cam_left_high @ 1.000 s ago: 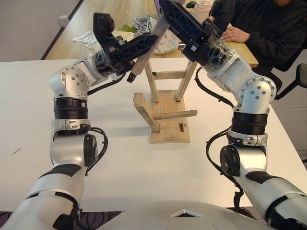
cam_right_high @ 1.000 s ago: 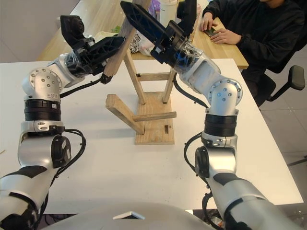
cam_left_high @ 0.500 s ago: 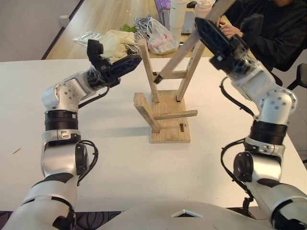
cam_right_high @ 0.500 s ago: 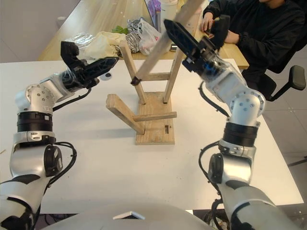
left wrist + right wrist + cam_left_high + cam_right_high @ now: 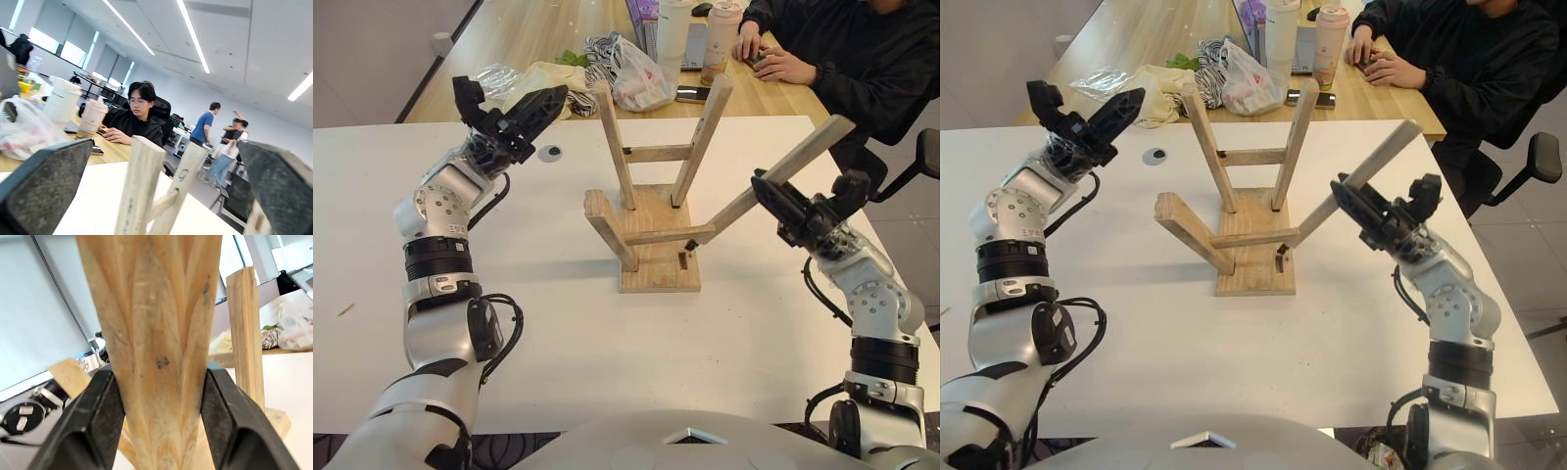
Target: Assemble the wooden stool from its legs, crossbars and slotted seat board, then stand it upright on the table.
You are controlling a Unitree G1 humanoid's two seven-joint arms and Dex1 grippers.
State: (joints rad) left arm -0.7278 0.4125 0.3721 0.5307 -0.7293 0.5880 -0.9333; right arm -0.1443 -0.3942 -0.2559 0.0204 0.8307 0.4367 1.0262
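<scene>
Left gripper [image 5: 512,93], spread wide and empty, hangs well left of the seat board [image 5: 656,279] lying flat mid-table. Right gripper [image 5: 803,188] clamps the fourth leg [image 5: 739,204], which slants down-left, its tip at the board's near-right slot [image 5: 684,259].

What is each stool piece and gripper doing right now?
seat board: lying flat
two back legs: upright in the board
front leg: leaning at the board's corner
loose leg: tilted, lower end at the board
left gripper: open, empty
right gripper: shut on loose leg
</scene>
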